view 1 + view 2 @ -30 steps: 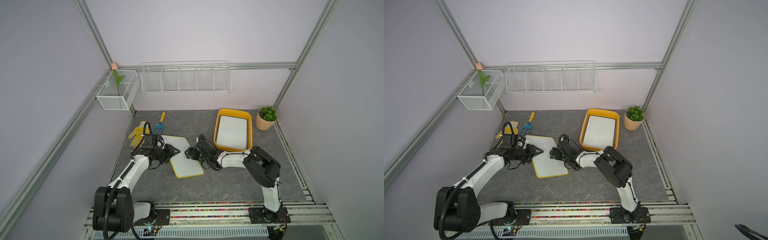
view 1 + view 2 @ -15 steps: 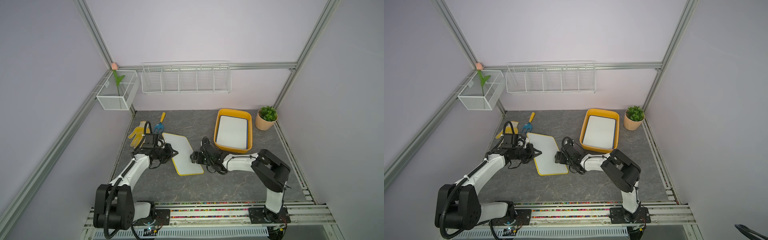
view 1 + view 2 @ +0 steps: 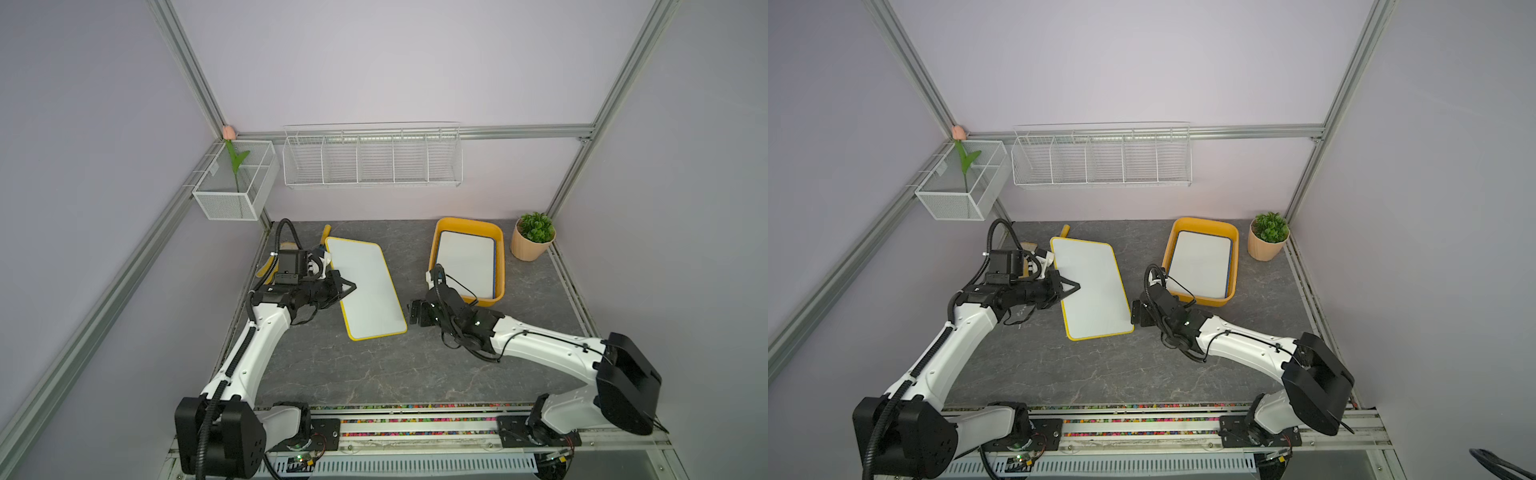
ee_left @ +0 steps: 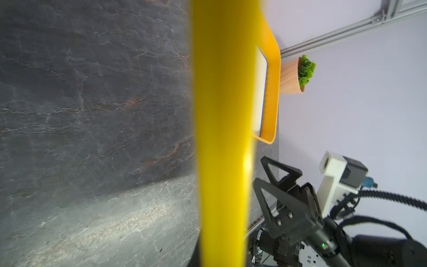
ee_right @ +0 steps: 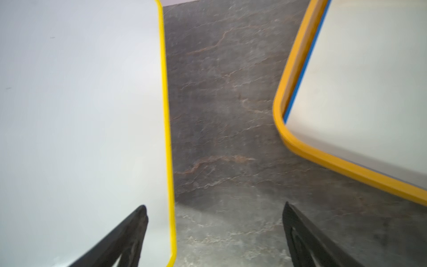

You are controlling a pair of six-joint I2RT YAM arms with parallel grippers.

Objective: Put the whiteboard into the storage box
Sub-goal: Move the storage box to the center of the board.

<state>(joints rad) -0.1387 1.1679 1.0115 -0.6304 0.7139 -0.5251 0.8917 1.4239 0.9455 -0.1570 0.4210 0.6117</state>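
Observation:
A yellow-framed whiteboard (image 3: pixel 368 286) (image 3: pixel 1094 286) is held up left of centre over the dark stone table. My left gripper (image 3: pixel 347 286) (image 3: pixel 1073 286) is shut on its left long edge, which fills the left wrist view as a blurred yellow band (image 4: pixel 221 138). The yellow-orange storage box (image 3: pixel 467 222) (image 3: pixel 1204 222) (image 4: pixel 273 92) (image 5: pixel 300 143) stands at the back right and holds a blue-framed whiteboard (image 3: pixel 465 266). My right gripper (image 3: pixel 415 316) (image 3: pixel 1138 312) (image 5: pixel 215 212) (image 4: pixel 260 171) is open and empty, raised just right of the yellow board's near right corner.
A potted plant (image 3: pixel 532 245) stands right of the storage box. A yellow tool handle (image 3: pixel 327 227) pokes out behind the board at the back left. On the walls hang a white wire rack (image 3: pixel 372 162) and a mesh basket with a tulip (image 3: pixel 237 187).
My left gripper has shut on the whiteboard's left edge and the board has come up and shifted back. My right gripper has drawn back to the right, off the board.

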